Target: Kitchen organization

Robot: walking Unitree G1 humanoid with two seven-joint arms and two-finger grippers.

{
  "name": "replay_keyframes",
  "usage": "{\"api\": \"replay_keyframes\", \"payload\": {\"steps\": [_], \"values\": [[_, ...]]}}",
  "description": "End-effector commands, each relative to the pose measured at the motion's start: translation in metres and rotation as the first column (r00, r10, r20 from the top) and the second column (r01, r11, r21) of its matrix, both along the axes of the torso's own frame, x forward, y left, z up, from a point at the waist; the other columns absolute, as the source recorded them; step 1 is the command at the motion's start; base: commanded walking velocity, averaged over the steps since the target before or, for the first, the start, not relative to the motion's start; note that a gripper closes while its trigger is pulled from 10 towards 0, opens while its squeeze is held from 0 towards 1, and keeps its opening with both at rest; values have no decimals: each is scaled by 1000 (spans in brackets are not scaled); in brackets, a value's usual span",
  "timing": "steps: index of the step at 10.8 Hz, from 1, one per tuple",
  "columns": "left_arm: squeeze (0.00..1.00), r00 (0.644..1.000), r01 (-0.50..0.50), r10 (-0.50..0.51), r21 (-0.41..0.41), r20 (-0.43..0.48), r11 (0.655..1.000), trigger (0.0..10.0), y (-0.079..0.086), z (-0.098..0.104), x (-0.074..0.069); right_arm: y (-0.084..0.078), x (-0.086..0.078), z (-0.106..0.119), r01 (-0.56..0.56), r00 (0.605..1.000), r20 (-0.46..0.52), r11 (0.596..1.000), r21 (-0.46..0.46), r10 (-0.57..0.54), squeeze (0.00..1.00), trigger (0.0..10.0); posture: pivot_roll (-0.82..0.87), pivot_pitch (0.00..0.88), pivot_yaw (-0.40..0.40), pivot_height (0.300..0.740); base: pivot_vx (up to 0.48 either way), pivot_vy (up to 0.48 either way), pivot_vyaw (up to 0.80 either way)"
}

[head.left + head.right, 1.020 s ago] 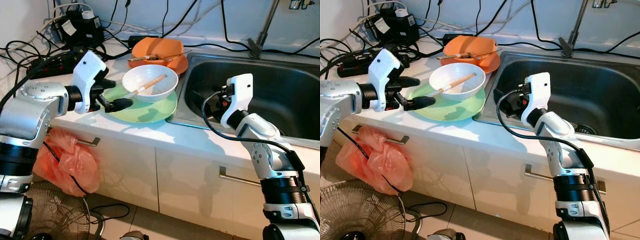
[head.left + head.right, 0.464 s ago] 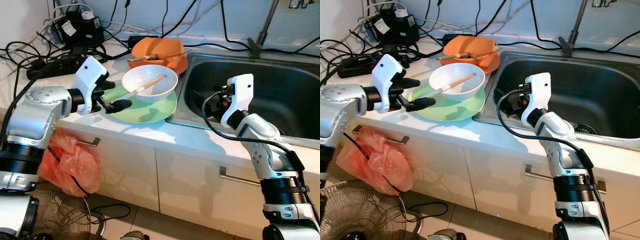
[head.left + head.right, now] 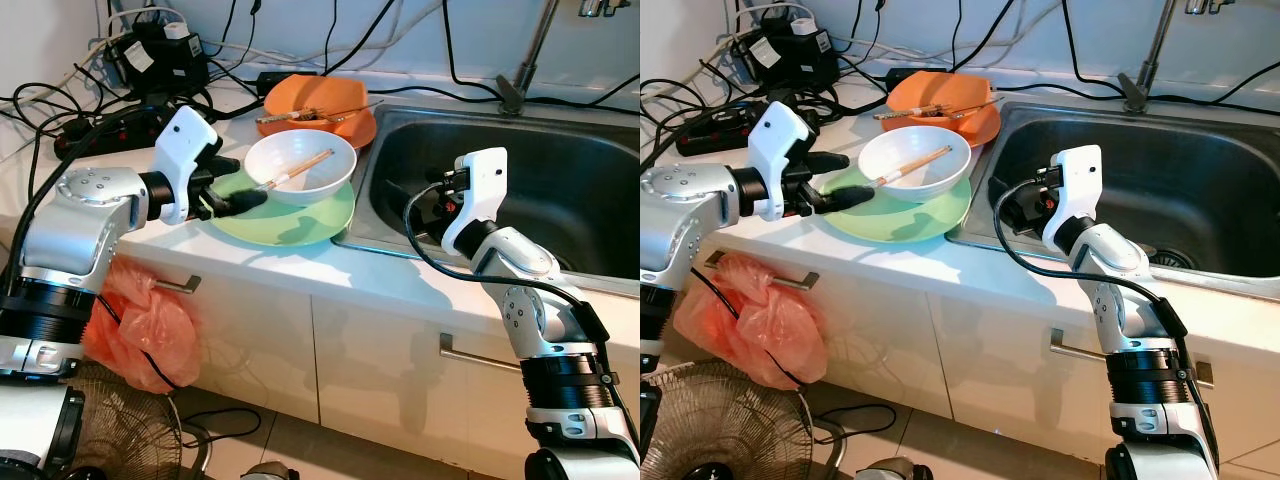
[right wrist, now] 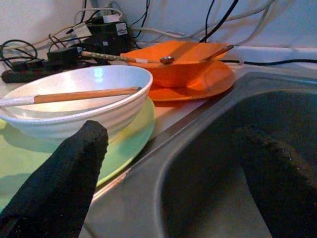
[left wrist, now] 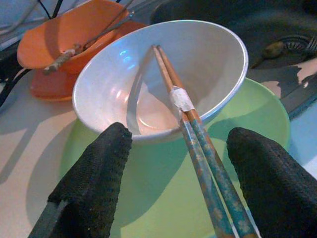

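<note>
Head cam: the left gripper (image 3: pixel 228 200) sat spread at the near rim of the green plate (image 3: pixel 300 222), just short of the white bowl (image 3: pixel 300 165). If the chopsticks (image 3: pixel 293 171) were the target, I'd say the move was to slide in level and close on their overhanging end without nudging the bowl.

Left wrist cam: the chopsticks (image 5: pixel 190 124) ran straight out between the fingers (image 5: pixel 96 173), touching neither, tips down in the bowl.

Right wrist cam: the right gripper (image 4: pixel 163 183) hung spread at the sink (image 4: pixel 223 148) edge, bowl just beside one finger.
</note>
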State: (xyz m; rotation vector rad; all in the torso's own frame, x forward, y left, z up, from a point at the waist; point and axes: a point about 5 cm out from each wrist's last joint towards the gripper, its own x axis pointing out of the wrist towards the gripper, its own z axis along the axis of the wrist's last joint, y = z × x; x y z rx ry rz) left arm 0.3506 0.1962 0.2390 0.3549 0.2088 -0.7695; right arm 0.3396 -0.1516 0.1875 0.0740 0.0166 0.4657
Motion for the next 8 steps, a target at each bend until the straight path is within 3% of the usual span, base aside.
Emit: {"api": "replay_keyframes", "payload": {"steps": [1,3,4,5,8], "values": [[0,1000,-6,6,-9,1,1000,0,3,2,1,-1,-1,3,9,1000,14,1000,11,-9,0,10000,196,0,92,740,0,0,0],[0,1000,-6,6,-4,-13,1000,0,4,-1,0,-2,-1,3,5,1000,12,1000,9,-5,0,10000,196,0,88,740,0,0,0],[0,999,3,-2,14,-42,1000,1647,5,-6,-2,-2,-1,3,4,1000,10,1000,8,-4,0,10000,197,0,88,740,0,0,0],[0,996,16,-13,40,-83,999,10000,7,-12,-5,-2,-1,3,4,1000,10,1000,9,-4,0,10000,198,0,88,740,0,0,0],[0,994,25,-19,50,-112,998,10000,8,-14,-6,-1,-1,3,2,1000,11,1000,12,-2,0,10000,199,0,90,740,0,0,0]]}}
